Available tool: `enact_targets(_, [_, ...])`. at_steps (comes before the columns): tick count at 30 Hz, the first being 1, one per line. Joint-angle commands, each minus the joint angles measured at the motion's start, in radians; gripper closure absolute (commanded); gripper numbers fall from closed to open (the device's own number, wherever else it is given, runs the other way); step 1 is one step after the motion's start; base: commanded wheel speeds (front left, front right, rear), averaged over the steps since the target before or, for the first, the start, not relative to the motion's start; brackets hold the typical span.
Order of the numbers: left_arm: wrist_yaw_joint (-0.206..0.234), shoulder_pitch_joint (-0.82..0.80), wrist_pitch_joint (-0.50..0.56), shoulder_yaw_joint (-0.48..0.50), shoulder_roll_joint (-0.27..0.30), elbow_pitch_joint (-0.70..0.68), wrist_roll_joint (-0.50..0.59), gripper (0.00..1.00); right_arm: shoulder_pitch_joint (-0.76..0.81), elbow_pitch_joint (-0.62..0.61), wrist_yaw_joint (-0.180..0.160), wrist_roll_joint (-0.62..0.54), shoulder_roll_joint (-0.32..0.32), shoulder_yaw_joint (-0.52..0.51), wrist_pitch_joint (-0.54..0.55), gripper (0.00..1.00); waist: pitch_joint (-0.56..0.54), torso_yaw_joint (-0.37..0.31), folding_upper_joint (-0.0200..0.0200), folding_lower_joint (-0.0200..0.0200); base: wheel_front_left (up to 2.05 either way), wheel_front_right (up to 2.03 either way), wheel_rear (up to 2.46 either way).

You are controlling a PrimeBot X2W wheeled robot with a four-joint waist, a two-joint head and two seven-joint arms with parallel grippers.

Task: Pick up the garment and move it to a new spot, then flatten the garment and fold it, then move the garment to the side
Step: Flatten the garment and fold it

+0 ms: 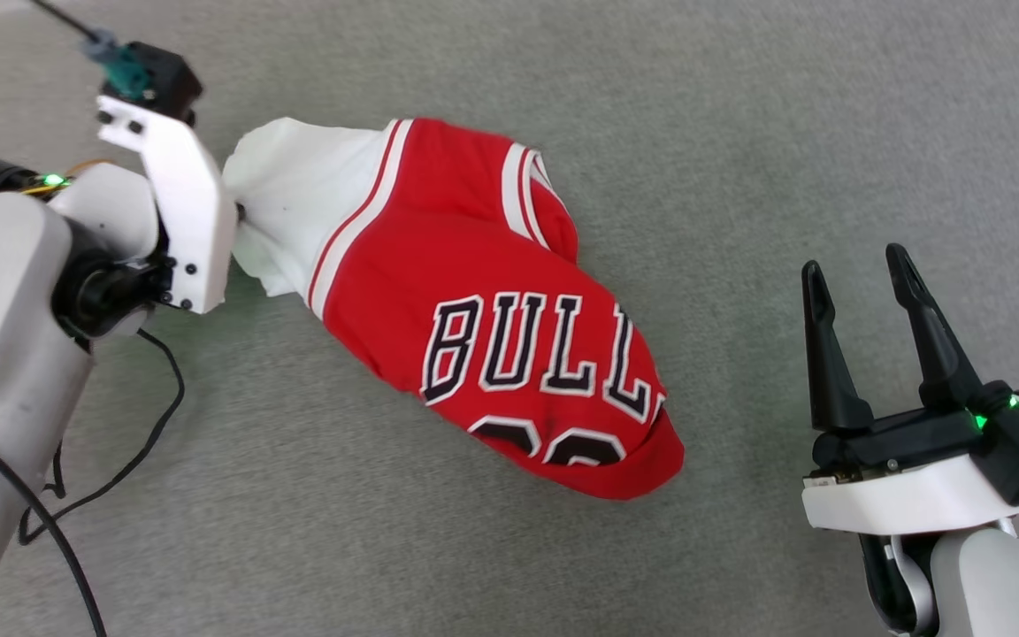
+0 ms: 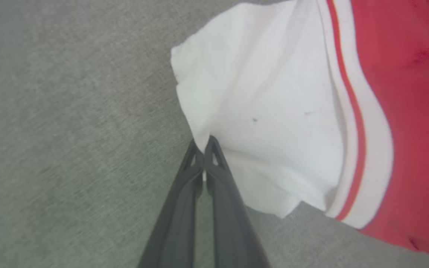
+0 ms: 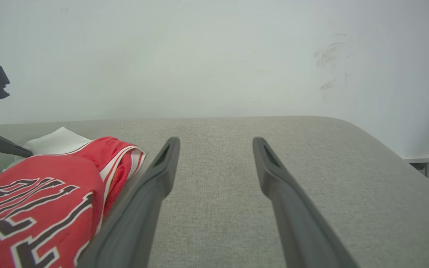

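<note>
Garment point(image 1: 492, 292), head view: bunched red mound at centre frame on the grey tabletop point(image 1: 784, 115), "BULLS" lettering up, white sleeve point(image 1: 297, 195) sticking out to the upper left. Left gripper point(image 1: 239, 212) meets that sleeve at its left edge, mostly hidden behind the white wrist mount point(image 1: 182, 195). Right gripper point(image 1: 854, 263) sits lower right, well apart from the cloth, spread wide and holding nothing.

Left wrist view: fingers point(image 2: 218, 175) pressed together, with a small fold of sleeve edge pinched at the very tips. Shallow bite, by my read. The rest of the sleeve fans to the right of frame, with the red body beyond the striped trim point(image 2: 352, 111).

Right wrist view: fingers point(image 3: 274, 175) wide apart over bare tabletop. The garment is at lower left of frame, partly behind the left-hand finger.

Step in hand, as I judge it: the pick-up for the move to a new spot. Lift slow and straight, and watch for the sleeve slipping out of that thin pinch. A one-point hold will probably let the body hang and drag, so get the right gripper onto the red hem before carrying. Set down with bare tabletop all round for flattening.
</note>
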Motion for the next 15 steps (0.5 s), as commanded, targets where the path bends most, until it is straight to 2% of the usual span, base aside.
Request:
enact_targets(1, [0.003, 0.021, -0.031, 0.016, 0.008, -0.011, -0.014, 1.00, 0.004, 0.004, 0.000, -0.013, 0.000, -0.002, -0.002, 0.00, -0.037, 0.036, 0.0000, -0.0001, 0.00, 0.00, 0.00])
enact_targets(8, [0.009, 0.126, -0.173, 0.093, 0.089, -0.063, -0.059, 1.00, 0.034, 0.022, -0.001, -0.045, 0.000, -0.010, -0.002, 0.00, -0.123, 0.115, 0.0000, -0.0001, 0.00, 0.00, 0.00])
enact_targets(12, [0.041, 0.236, -0.248, 0.128, 0.134, -0.090, -0.072, 1.00, 0.056, 0.030, -0.001, -0.064, 0.000, -0.012, -0.002, 0.00, -0.163, 0.156, 0.0000, -0.0001, 0.00, 0.00, 0.00])
enact_targets(15, [0.066, 0.332, -0.292, 0.147, 0.147, -0.116, -0.094, 1.00, 0.067, 0.035, -0.001, -0.073, 0.000, -0.012, -0.002, 0.00, -0.188, 0.179, 0.0000, -0.0001, 0.00, 0.00, 0.00])
